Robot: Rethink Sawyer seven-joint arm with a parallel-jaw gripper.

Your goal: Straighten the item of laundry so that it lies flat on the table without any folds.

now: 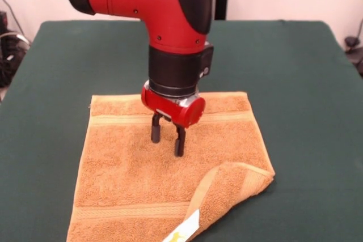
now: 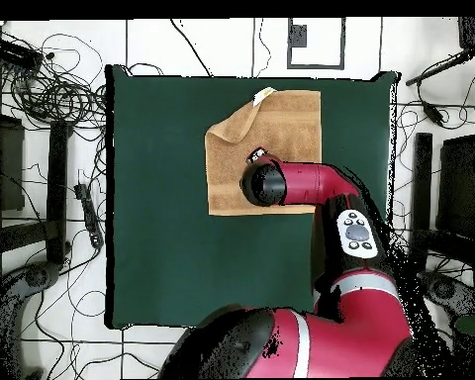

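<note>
Now we see the orange towel point(image 1: 136, 179) lying on the green table point(image 1: 312, 83), with one front corner folded over and a white tag point(image 1: 184, 228) showing. Our gripper point(image 1: 168, 139) hangs just over the towel's middle, fingers apart, holding nothing.

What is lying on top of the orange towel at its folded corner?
The orange-tan terry towel has one corner folded onto itself, white tag showing. The towel under that flap is hidden.
</note>
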